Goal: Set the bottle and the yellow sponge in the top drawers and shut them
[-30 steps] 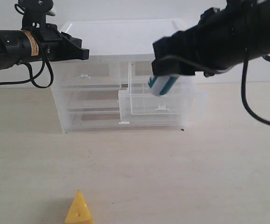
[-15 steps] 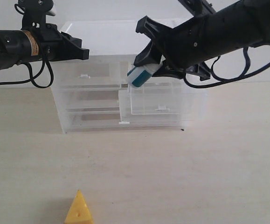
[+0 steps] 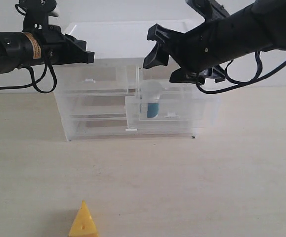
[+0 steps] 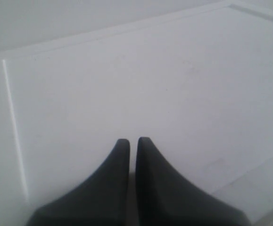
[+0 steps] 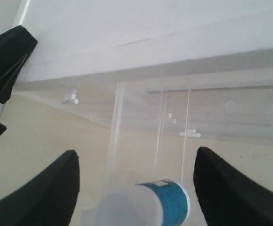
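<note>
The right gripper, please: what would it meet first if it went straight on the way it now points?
Probably the bottle, in the pulled-out top drawer right below the open right gripper; depth is unclear, so the drawer's rim might come first.

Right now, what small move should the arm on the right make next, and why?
Probably draw the right gripper up and back, then push the drawer front in. Its jaws are open and hold nothing, the bottle already sits inside the pulled-out right top drawer, and that drawer is not yet closed.
</note>
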